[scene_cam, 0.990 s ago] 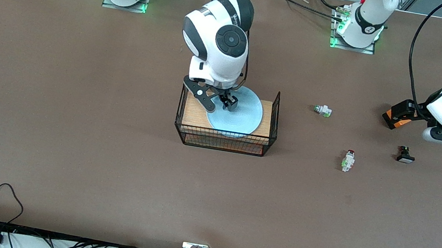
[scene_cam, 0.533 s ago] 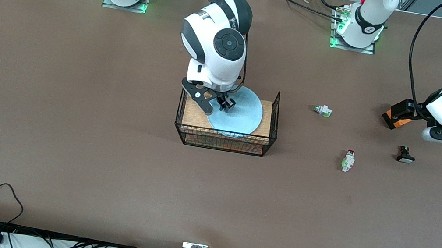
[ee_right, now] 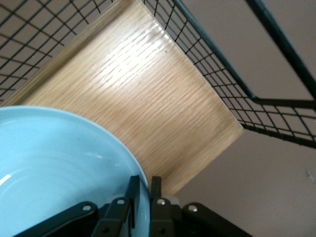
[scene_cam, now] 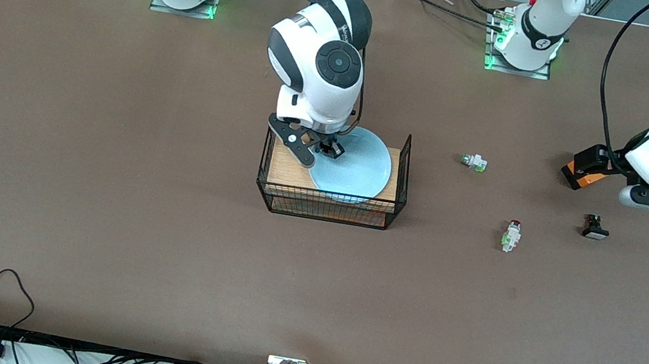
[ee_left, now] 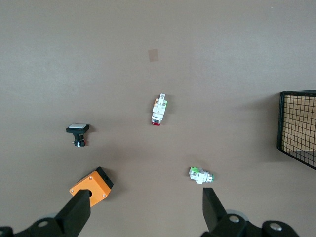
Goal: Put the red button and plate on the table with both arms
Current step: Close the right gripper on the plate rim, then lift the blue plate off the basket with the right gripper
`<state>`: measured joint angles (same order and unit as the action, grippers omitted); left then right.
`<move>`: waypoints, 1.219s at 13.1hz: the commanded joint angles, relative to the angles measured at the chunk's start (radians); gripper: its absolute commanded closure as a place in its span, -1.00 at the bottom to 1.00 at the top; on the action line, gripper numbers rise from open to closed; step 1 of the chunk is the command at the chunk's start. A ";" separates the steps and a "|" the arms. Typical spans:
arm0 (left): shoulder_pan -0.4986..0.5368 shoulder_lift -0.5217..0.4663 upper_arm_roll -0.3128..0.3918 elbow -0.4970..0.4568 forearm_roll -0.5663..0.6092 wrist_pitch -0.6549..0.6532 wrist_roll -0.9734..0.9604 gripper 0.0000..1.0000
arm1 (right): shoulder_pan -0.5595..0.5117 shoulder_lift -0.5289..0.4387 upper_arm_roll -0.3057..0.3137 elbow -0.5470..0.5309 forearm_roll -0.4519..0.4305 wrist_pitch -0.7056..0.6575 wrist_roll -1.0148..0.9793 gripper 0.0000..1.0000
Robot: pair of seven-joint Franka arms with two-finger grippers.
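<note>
Plate (scene_cam: pixel 354 167), seen from the front, lies on the wood-topped wire rack (scene_cam: pixel 331 204) with the right hand (scene_cam: pixel 328 149) closing on its rim, so once it grips, lift straight up and level to clear the wire walls; the red button (scene_cam: pixel 511 235) lies on the tabletop (scene_cam: pixel 104 173) toward the left arm's end. Left wrist view: the left hand (ee_left: pixel 145 210) hangs with fingers apart over the tabletop near the whitish, red-capped button (ee_left: pixel 158 109). Right wrist view: the fingers (ee_right: pixel 129 195) are closing on the edge of the glossy, plain light-blue plate (ee_right: pixel 59 158).
</note>
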<state>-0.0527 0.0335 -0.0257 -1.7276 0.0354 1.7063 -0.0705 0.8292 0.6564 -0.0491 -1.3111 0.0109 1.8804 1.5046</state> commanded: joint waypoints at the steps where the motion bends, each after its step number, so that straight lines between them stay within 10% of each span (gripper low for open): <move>1: -0.001 -0.018 0.000 -0.004 -0.006 -0.020 -0.008 -1.00 | 0.002 0.009 0.002 0.009 0.066 -0.012 -0.007 1.00; 16: -0.001 -0.018 0.000 -0.004 -0.006 -0.020 -0.008 -1.00 | -0.061 -0.193 -0.015 0.024 0.243 -0.245 0.022 1.00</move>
<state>-0.0527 0.0333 -0.0257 -1.7276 0.0354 1.7006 -0.0705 0.8028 0.5114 -0.0678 -1.2833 0.1877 1.6584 1.5070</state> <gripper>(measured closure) 0.000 0.965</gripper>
